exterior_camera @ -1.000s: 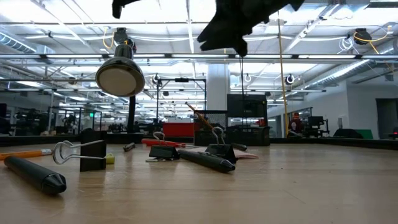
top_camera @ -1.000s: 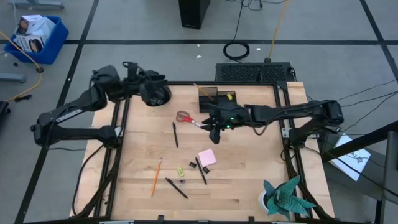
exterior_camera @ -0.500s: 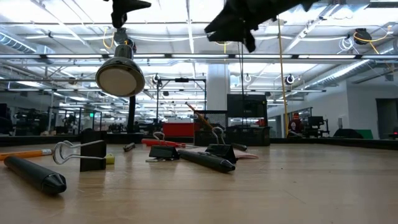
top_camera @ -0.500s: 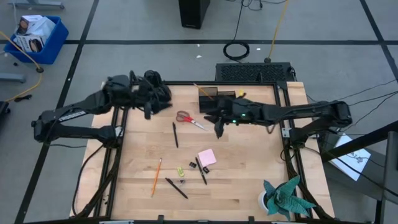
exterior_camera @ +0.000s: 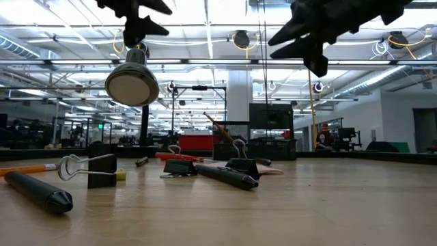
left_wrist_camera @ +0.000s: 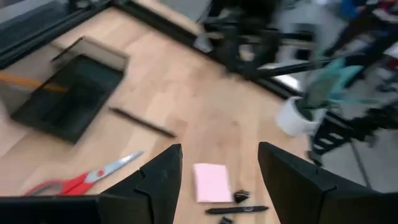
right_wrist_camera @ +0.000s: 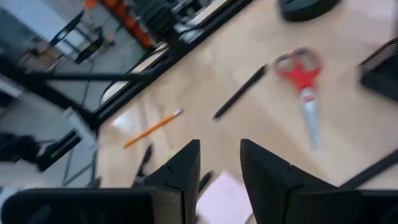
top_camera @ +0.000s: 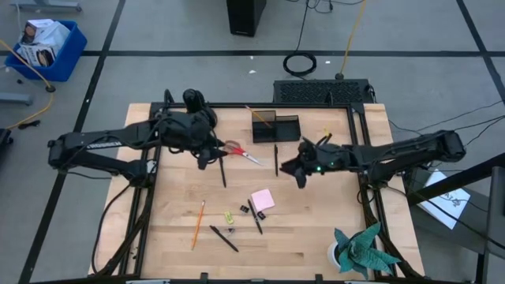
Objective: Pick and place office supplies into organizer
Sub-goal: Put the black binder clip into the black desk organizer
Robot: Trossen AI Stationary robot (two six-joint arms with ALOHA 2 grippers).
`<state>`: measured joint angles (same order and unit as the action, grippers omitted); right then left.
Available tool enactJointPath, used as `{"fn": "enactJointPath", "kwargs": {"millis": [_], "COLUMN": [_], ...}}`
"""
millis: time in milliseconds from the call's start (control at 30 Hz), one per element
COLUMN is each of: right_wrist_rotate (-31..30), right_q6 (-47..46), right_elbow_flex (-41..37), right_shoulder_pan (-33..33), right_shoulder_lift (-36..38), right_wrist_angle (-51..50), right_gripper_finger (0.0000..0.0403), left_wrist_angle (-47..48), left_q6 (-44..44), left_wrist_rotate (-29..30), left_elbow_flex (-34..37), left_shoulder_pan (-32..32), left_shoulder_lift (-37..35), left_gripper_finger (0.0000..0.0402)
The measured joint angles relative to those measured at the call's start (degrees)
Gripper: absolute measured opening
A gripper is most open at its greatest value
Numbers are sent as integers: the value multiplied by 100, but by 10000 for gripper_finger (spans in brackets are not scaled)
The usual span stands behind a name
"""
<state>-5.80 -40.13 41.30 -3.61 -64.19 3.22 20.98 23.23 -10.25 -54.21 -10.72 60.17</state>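
Hovering beside the red-handled scissors (top_camera: 239, 151), the left tool (top_camera: 203, 162), open and empty, has moved in; right tool (top_camera: 300, 178), slightly parted and empty, has retreated from the organizer (top_camera: 276, 126).

Teal paper plant (top_camera: 364, 248) in white pot sitting at table's near-right corner. Blue bin (top_camera: 44, 46) w/ boxes resting on floor, far left. Black cable coil (top_camera: 301, 63) lying on floor beyond table, near dark box (top_camera: 245, 16). Round lamp (exterior_camera: 132, 85) hanging above, low view.

No text, label, brand, number or sign could be read anywhere on the table or in the room behind it.
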Motion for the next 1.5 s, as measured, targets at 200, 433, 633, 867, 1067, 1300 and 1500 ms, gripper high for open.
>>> {"fn": "enactJointPath", "kwargs": {"millis": [200,433,633,867,1067,1300,1500], "right_wrist_rotate": [294,-260,-1087,-1523,-1839,-1998,-2276], "right_q6": [-483,-351,-480,-330,-174,-371,-659], "right_elbow_flex": [11,9,141,1069,1912,2262,2364], "right_shoulder_pan": [-506,-1345,-1937,-2266,-2347,-2471,-2503], "right_shoulder_lift": [-284,-1009,-1721,-2674,-3411,-3967,-4088], "right_wrist_angle": [-170,510,813,671,-272,-176,-582], "right_gripper_finger": [105,105,105,105,105,105,105], "left_wrist_angle": [-74,-118,-132,-108,-112,-108,-101], "left_q6": [337,338,168,111,124,104,102], "left_wrist_rotate": [601,776,445,215,224,137,-27], "left_elbow_flex": [1,1,-1,-1,-1,-1,-1], "left_shoulder_pan": [-2,-4,-4,-7,-7,-7,-4], "left_shoulder_lift": [190,263,223,226,226,226,226], "left_gripper_finger": [216,216,216,216,216,216,216]}}
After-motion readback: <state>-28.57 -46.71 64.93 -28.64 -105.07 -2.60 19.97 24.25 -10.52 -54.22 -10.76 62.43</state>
